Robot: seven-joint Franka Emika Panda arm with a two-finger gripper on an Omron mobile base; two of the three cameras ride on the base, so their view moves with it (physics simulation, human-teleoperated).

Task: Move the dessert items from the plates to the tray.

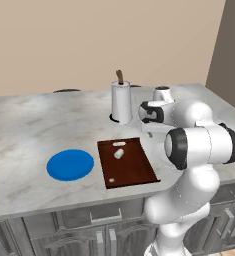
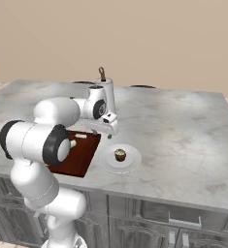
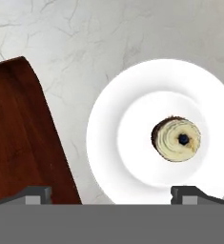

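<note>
Hand view: gripper [image 3: 111, 194] spread wide, empty, above white plate [image 3: 127, 157] on tabletop [image 3: 108, 38], right of tray [image 3: 18, 138]. Cupcake [image 3: 176, 139] upright at plate centre. Probably light, soft-topped, crumbly; best pinched low on the dark sides.

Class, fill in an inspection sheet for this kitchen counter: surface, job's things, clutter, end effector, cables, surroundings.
Surface: grey marbled counter.
Job's things: marshmallow lies on the tray; cupcake sits on the white plate; blue plate bare.
Clutter: paper towel roll behind the tray.
End effector: open, above the white plate, beside the cupcake, holding nothing.
Cables: nothing seen.
Surroundings: beige wall; cabinets below.
</note>
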